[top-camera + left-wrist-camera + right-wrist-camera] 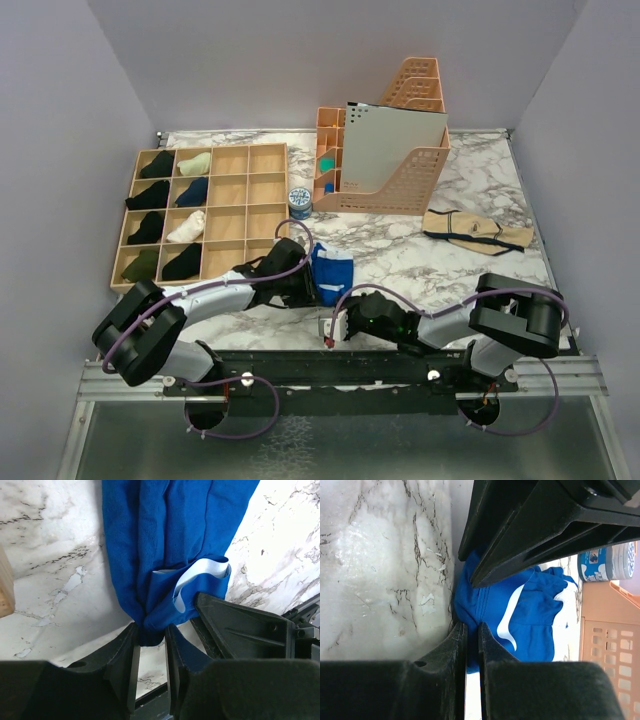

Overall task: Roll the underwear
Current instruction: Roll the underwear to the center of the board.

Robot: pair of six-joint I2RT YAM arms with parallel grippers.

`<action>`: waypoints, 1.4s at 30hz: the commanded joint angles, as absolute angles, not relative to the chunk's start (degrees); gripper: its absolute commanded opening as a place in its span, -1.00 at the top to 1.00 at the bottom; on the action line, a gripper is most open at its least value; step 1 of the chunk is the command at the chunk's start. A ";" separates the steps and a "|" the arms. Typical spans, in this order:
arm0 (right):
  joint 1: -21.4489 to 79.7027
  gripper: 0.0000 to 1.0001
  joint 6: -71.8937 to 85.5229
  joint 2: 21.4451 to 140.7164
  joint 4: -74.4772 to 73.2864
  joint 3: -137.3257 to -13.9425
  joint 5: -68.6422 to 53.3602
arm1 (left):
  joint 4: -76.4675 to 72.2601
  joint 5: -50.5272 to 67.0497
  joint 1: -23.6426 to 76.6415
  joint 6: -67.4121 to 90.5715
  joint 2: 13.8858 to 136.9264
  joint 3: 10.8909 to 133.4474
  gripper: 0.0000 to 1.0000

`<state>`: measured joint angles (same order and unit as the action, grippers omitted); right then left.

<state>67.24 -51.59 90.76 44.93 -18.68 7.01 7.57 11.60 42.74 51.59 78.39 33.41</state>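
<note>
— Between your left gripper's fingers sits a bunched end of the underwear. The jaws are opening around that blue wad, and the rest of the cloth runs away ahead of the fingertips across the marble table.
— And my right one?
— Your right gripper has its fingers drawn almost together, with a thin edge of blue cloth caught in the slit between them. It is pinching the same garment, low against the tabletop.
— How do the two stand to each other?
— Close. From your left wrist, the right gripper's black body lies just to the right of your fingers, right up against the cloth where the white waistband loops out. From your right wrist, the left gripper crosses above and ahead of your fingertips, and the garment lies heaped under it.
— What else lies around?
— Ahead of your left gripper and to its left, a wooden divider tray holds dark and pale rolled bundles in its left-hand cells. Ahead of both grippers stands a small blue-and-white can, and past it to the right a peach file holder. Well off to the right of your right gripper lies a beige garment, flat on the marble.
</note>
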 commanded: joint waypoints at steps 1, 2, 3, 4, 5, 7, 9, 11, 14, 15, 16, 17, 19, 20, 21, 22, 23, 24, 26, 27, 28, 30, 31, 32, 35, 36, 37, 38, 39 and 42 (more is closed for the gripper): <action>67.32 0.99 -47.94 90.53 41.31 -19.56 4.77 | 7.60 12.69 41.99 51.09 77.82 33.69 0.22; 67.28 0.99 -46.21 89.96 40.09 -19.90 3.37 | 8.04 12.06 41.90 51.22 77.05 33.62 0.07; 67.25 0.99 -44.67 89.35 38.65 -20.38 1.64 | 8.42 11.53 41.77 51.44 76.10 33.54 0.01; 67.26 0.99 -42.72 88.65 37.38 -20.80 0.22 | 8.51 10.76 41.61 51.53 74.78 33.13 -0.06; 67.25 0.99 -39.79 87.74 37.08 -20.98 -1.93 | 8.52 10.19 41.49 51.84 73.41 32.73 -0.19; 67.24 0.99 -34.86 86.18 35.98 -21.34 -4.56 | 8.08 9.59 41.42 52.43 70.33 31.40 -0.34; 67.24 0.99 -29.29 85.28 34.02 -22.48 -7.13 | 7.60 9.42 41.44 52.78 67.81 29.94 -0.42; 67.24 0.99 -24.35 84.43 31.88 -24.00 -9.44 | 7.48 10.03 41.40 52.93 66.26 28.60 -0.46; 67.23 0.99 -15.86 84.32 33.79 -23.93 -10.16 | 8.24 11.48 41.49 53.76 64.75 26.58 -0.45; 67.24 0.99 -13.73 84.78 32.91 -24.55 -10.21 | 9.15 11.16 41.55 54.24 63.79 25.91 -0.45; 67.24 0.99 -12.57 85.34 31.76 -25.34 -10.52 | 9.42 10.91 41.58 54.64 62.38 24.83 -0.46; 67.24 0.99 -11.25 86.02 31.22 -25.88 -10.73 | 9.77 10.41 41.63 55.06 60.56 24.00 -0.48; 67.24 0.99 -7.92 86.76 33.08 -25.35 -10.53 | 12.92 8.27 41.54 54.92 57.17 23.84 -0.52; 67.24 0.99 -6.39 86.91 34.50 -24.83 -10.68 | 15.60 6.87 41.50 54.60 55.69 24.37 -0.53; 67.24 0.99 -4.88 87.04 35.48 -24.44 -11.07 | 18.14 5.47 41.51 54.30 54.36 25.07 -0.55; 67.16 1.00 -3.19 87.20 36.17 -24.29 -11.51 | 20.46 4.18 41.49 54.04 53.29 25.80 -0.59; 67.15 0.99 -1.87 87.31 36.73 -24.08 -11.94 | 22.62 3.01 41.55 53.91 52.49 26.48 -0.65; 66.96 0.99 -0.78 87.53 37.65 -23.75 -12.64 | 24.05 2.33 41.45 53.84 51.91 26.95 -0.69; 66.10 0.99 2.71 88.53 39.48 -23.47 -15.27 | 24.73 2.69 41.40 53.97 51.44 26.73 -0.72; 65.56 0.99 4.44 89.21 40.54 -23.35 -16.87 | 24.66 3.22 41.46 54.37 51.74 26.49 -0.73; 65.16 0.99 5.65 89.90 41.72 -23.07 -18.41 | 24.51 3.86 41.47 54.62 52.29 26.20 -0.73; 64.81 0.99 7.93 90.50 43.96 -22.29 -19.08 | 24.35 4.94 41.44 54.98 53.22 25.67 -0.73; 64.66 0.99 8.45 90.63 44.79 -21.91 -19.14 | 24.35 5.41 41.44 55.41 53.49 25.35 -0.73; 64.56 0.99 8.90 90.78 45.67 -21.67 -18.92 | 24.22 5.66 41.46 56.31 53.63 24.97 -0.73; 64.42 0.99 9.59 91.35 46.19 -21.83 -18.46 | 23.99 6.46 41.52 59.05 52.94 23.52 -0.65; 64.42 0.99 9.72 91.48 46.15 -21.94 -18.06 | 23.95 6.55 41.54 59.97 52.41 22.98 -0.64; 64.42 0.99 9.82 91.63 46.19 -21.97 -17.30 | 23.92 6.61 41.51 61.09 51.80 22.42 -0.63; 64.42 0.99 10.03 91.68 46.42 -21.91 -16.66 | 23.93 6.75 41.49 62.16 51.28 21.75 -0.59; 64.42 0.99 10.17 91.63 46.56 -21.77 -16.10 | 23.77 6.77 41.54 63.16 50.84 21.14 -0.57; 64.42 0.99 10.19 91.26 46.72 -21.39 -15.19 | 22.13 6.48 41.54 65.00 51.21 19.60 -0.57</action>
<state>64.38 8.34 90.45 45.54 -22.79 -15.92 22.79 5.93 41.58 60.03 51.66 21.63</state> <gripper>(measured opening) 0.132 0.788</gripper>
